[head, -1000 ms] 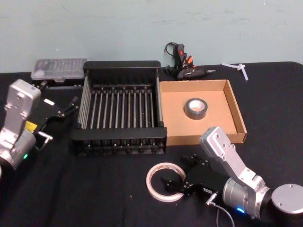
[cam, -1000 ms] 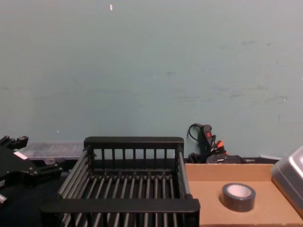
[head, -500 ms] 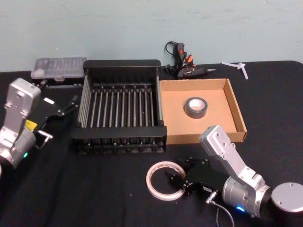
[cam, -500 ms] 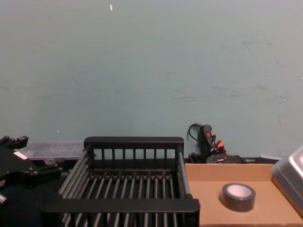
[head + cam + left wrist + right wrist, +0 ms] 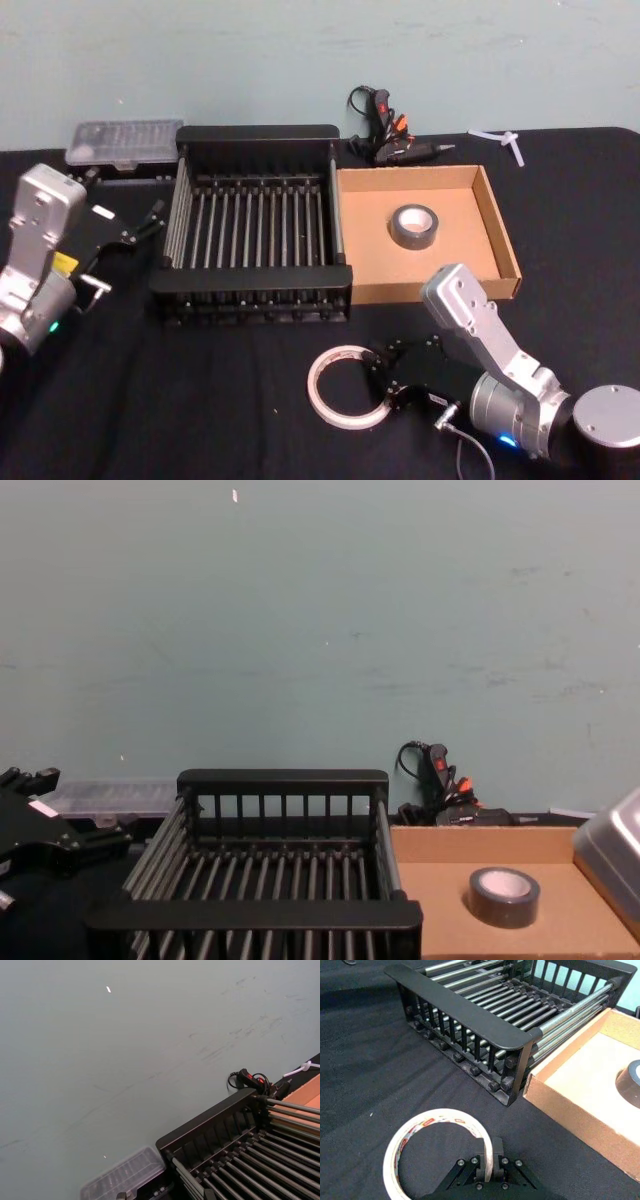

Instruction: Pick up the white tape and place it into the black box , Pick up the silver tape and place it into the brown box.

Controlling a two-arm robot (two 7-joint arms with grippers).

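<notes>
Tabletop in black cloth, seen from my head camera. Low in the frame, right of centre, my right gripper (image 5: 381, 381) is clamped on the wall of the white tape (image 5: 345, 386), one finger inside the ring and one outside; the roll lies flat on the cloth. My right wrist camera confirms it: the fingers (image 5: 486, 1156) pinch the roll's wall (image 5: 440, 1142) at the edge nearest the camera, red print showing on the inner core.

The black box (image 5: 256, 232) sits at centre frame, just above the roll. The brown box (image 5: 494, 225) touches its right side, with the silver tape (image 5: 414, 227) already lying inside.

My left gripper (image 5: 135, 232) idles at the left edge, beside the crate; it is open.

To do this step well, I judge I should lift straight up until the roll clears the crate's thick near rim, carry it over the slatted floor, and release low so it cannot roll or bounce out.
</notes>
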